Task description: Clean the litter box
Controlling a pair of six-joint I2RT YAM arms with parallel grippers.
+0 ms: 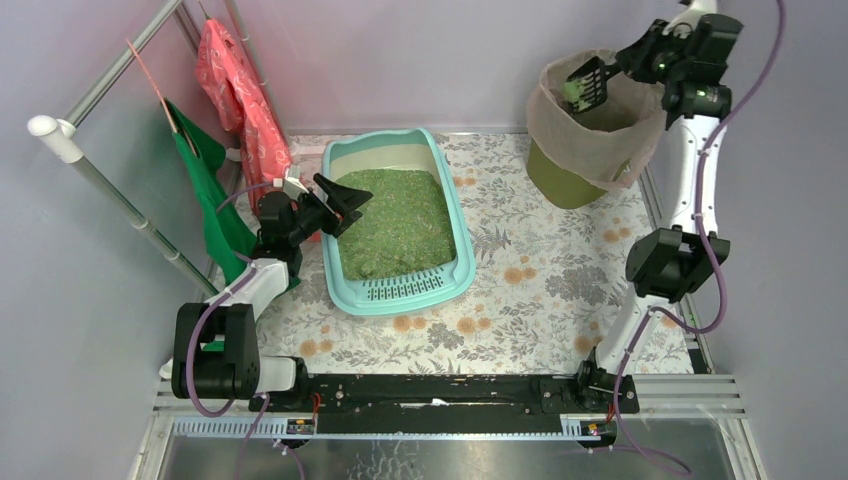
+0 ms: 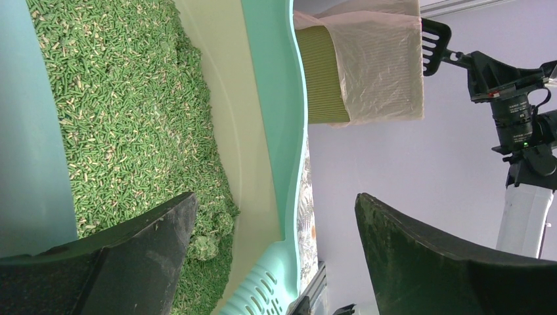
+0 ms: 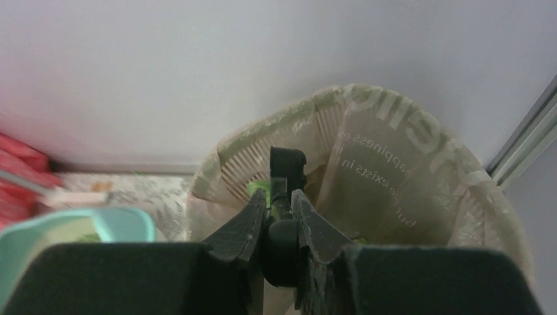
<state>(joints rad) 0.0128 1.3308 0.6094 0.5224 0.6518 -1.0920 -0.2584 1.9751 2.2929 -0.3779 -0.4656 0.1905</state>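
Observation:
The pale turquoise litter box point(image 1: 461, 222) lies on the floral mat, filled with green granules point(image 1: 397, 222). My left gripper point(image 1: 347, 203) hovers over its left rim, open and holding nothing. The left wrist view looks along the litter box rim point(image 2: 272, 98) between the wide-apart left gripper point(image 2: 276, 200) jaws, with granules point(image 2: 125, 111) and a pale clump point(image 2: 205, 247) below. My right gripper point(image 1: 626, 60) is shut on the handle of a black slotted scoop point(image 1: 584, 86), held above the olive bin point(image 1: 562, 178). In the right wrist view the right gripper point(image 3: 279, 200) clamps the scoop handle point(image 3: 287, 167) over the bag-lined bin point(image 3: 394, 164).
A red bag point(image 1: 238, 88) and a green cloth point(image 1: 213, 190) hang on a metal rack point(image 1: 105, 185) at the left. The floral mat point(image 1: 540, 280) covers the table. A black rail point(image 1: 450, 390) carries the arm bases at the near edge. Walls close in behind and to the right.

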